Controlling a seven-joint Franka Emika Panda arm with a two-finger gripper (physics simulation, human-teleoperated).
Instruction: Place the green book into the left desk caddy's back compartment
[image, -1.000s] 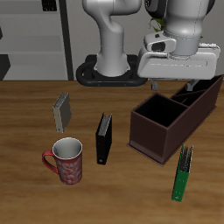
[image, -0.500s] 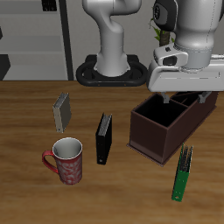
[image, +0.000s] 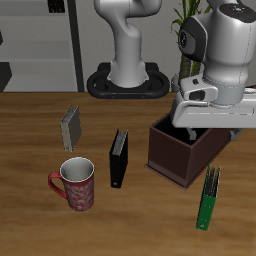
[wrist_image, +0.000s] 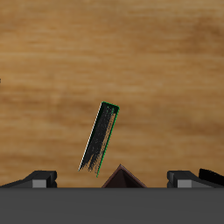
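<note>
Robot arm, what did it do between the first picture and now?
The arm moved forward and down, toward the table's front edge, so its tool now hangs over the long dark maroon-brown box, with the thin bright-green book showing in the wrist view. It grabbed nothing. The green book, black book, grey book and red patterned mug stayed put.

Setting: simulated office or study, rendered. Evidence: wood-grain worktop carrying desk goods, namely a dark maroon desk caddy with inner dividers, a green book standing upright near the front edge, a black book and a grey book standing on edge, and a red patterned mug. Behind: grey shelving or cabinet panels and a green potted plant. Robot base mounted at the worktop's back.
</note>
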